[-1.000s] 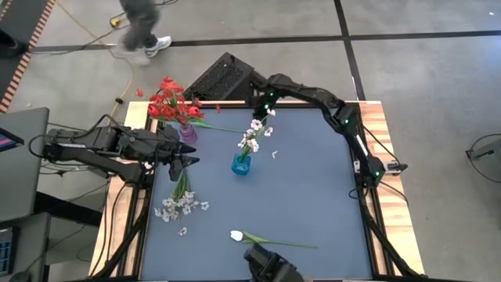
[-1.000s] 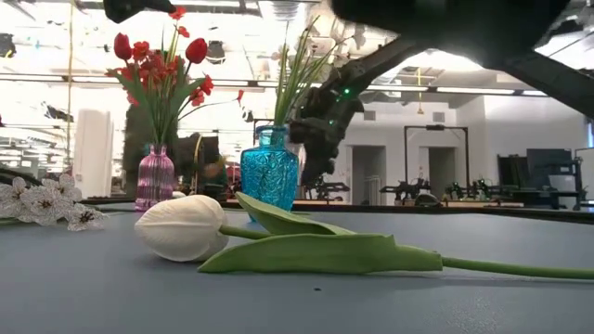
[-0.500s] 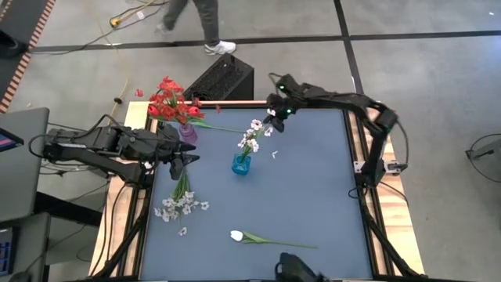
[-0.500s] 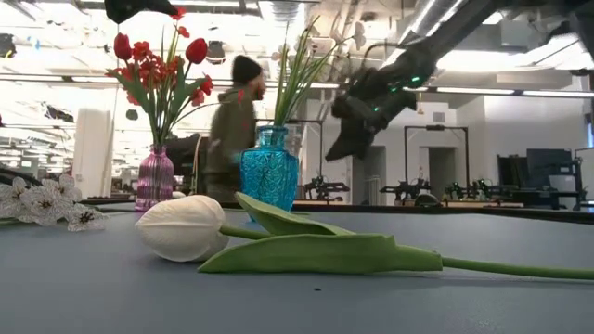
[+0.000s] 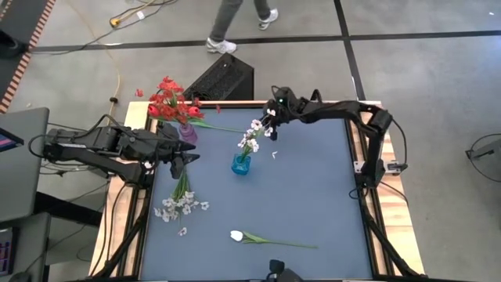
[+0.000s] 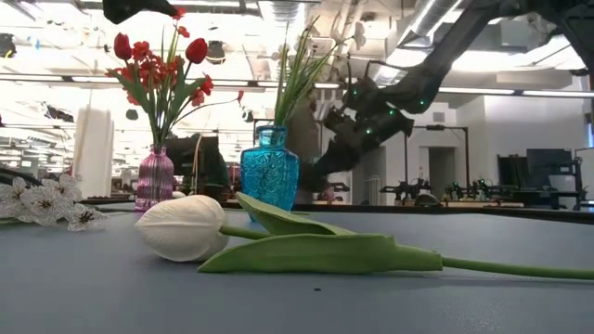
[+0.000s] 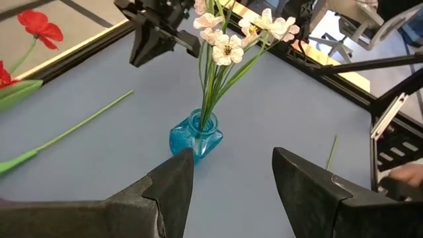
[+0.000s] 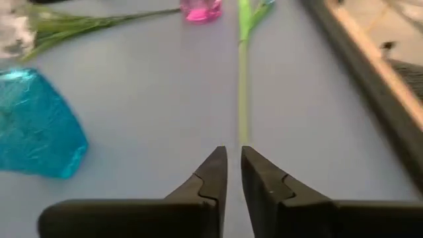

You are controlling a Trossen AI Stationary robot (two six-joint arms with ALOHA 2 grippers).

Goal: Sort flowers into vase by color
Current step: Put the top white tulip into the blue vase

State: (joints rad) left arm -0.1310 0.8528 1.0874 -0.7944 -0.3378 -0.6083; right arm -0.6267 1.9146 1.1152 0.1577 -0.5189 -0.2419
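The table [image 5: 313, 188] has wide bare room from 3 to 6 o'clock, while the pink vase [image 5: 188, 131] of red flowers [image 5: 171, 100] crowds the 11 o'clock corner, and the blue vase [image 5: 241, 164] stands near the middle. The left gripper [image 5: 188, 162] waits half open and empty over white sprays [image 5: 178, 205] at 8 o'clock. The right gripper [image 8: 232, 173], nearly shut and empty, points along a loose stem [image 8: 242, 79] near 12 o'clock; it looks light, thin and bendy, best pinched mid-stem, as with the white tulip [image 5: 238, 235] at 6.

Both arms are matte black, built of chunky jointed segments with black cables looped along them. The right arm [image 5: 337, 110] carries small green indicator lights near its wrist, seen toward the upper centre. The left gripper [image 7: 231, 188] has 2 broad dark fingers with angular stepped inner edges; the right gripper [image 8: 232, 175] ends in 2 slim tapered ones
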